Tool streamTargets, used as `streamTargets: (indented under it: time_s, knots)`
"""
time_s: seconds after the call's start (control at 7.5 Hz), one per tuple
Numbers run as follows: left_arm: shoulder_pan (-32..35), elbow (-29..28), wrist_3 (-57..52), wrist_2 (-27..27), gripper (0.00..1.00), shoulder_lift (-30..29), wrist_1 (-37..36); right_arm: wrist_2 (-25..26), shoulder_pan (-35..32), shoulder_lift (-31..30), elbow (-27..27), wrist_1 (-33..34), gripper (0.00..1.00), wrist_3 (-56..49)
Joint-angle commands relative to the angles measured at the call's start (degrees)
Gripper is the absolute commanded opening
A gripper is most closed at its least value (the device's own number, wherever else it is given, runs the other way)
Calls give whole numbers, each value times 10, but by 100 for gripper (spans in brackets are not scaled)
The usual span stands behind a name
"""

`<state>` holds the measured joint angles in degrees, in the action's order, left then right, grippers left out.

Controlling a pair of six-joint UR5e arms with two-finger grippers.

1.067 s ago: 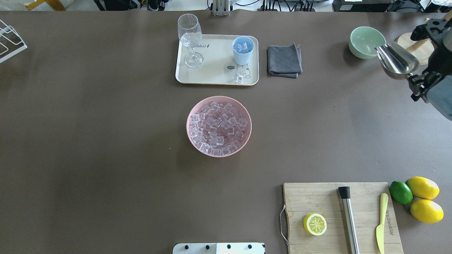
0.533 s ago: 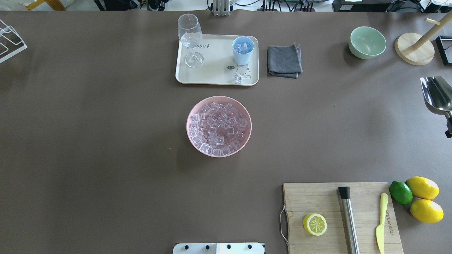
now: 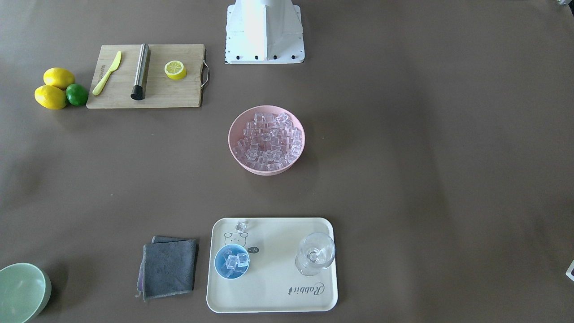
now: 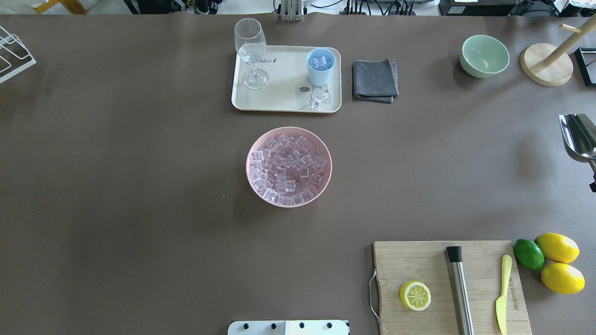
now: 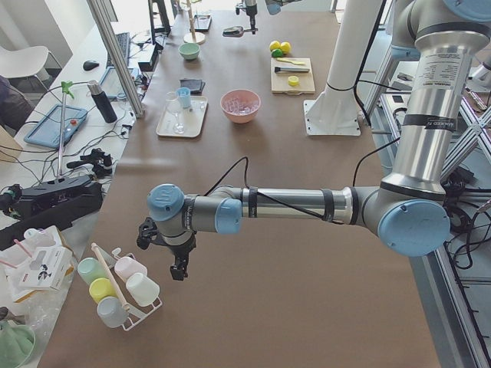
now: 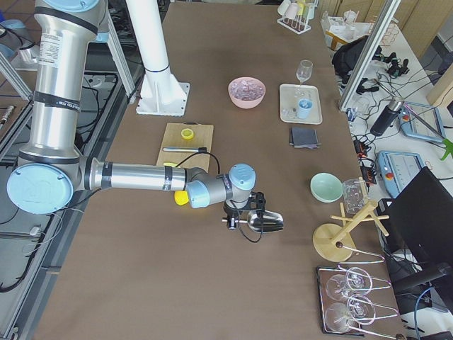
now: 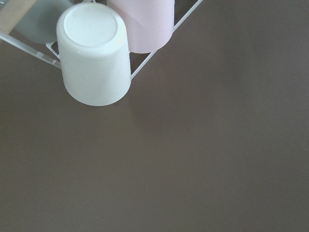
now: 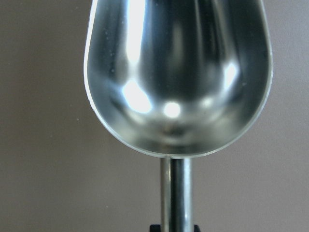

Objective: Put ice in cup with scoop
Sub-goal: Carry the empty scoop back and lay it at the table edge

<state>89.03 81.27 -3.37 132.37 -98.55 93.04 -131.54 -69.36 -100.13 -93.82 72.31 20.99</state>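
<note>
The steel scoop (image 4: 579,137) is over the right part of the table, empty, its trough (image 8: 176,77) filling the right wrist view. My right gripper (image 6: 237,221) is shut on its handle (image 8: 176,203). The light-blue cup (image 4: 320,66) stands on the cream tray (image 4: 279,100) and holds a few ice cubes (image 3: 233,260). One cube (image 4: 315,104) lies loose on the tray. A pink bowl (image 4: 252,184) full of ice (image 4: 286,167) sits mid-table. My left gripper (image 5: 178,264) hangs by the cup rack at the table's left end; I cannot tell whether it is open.
A wine glass (image 4: 251,51) stands on the tray, a grey cloth (image 4: 375,80) beside it. A green bowl (image 4: 484,56) and wooden stand (image 4: 545,70) are at the back right. A cutting board (image 4: 479,260) holds a steel cylinder, knife and lemon half. A rack of cups (image 7: 94,53) is under my left wrist.
My right gripper has carried the scoop away from the green bowl, toward the robot's side and farther to the right. The cup, bowl and tray have not moved.
</note>
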Motion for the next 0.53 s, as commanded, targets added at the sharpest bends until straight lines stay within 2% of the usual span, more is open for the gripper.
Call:
streamTargets:
  time_s: [0.0, 0.4]
  knots:
    - [0, 0, 0, 1, 99, 1, 2, -5, -12, -8, 8, -7, 100, -5]
    - [-1, 1, 0, 1, 99, 2, 2, -47, -80, -9, 1, -2, 100, -19]
